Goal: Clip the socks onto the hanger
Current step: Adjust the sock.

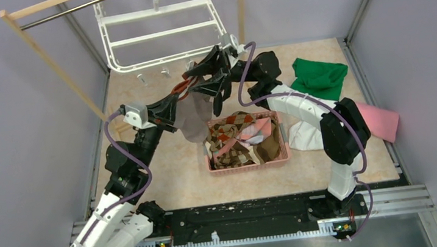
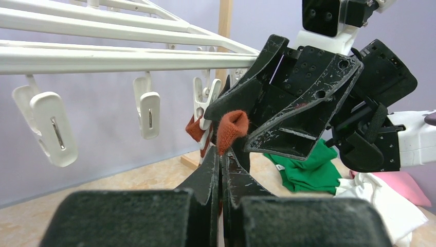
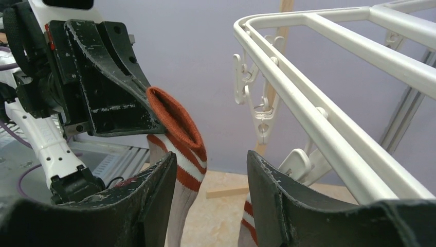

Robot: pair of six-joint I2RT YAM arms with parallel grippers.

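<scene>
Checking cuff-to-clip relation. Found left end effector (image 2: 222, 154) closed tight on orange cuff of grey-brown striped sock (image 1: 194, 117). Long axis ran vertical: cuff up, foot hanging limp above pink basket (image 1: 248, 164) on bench. Found right end effector (image 3: 212, 159) wide apart and empty, facing cuff from opposite side. Located nearest clip (image 2: 205, 100) just beside cuff, under near rail of white hanger (image 2: 128, 60). Could not tell whether clip gripped cuff. Judged right arm better placed to press clip open. Noted cuff ribbed, folded over, white-banded.
</scene>
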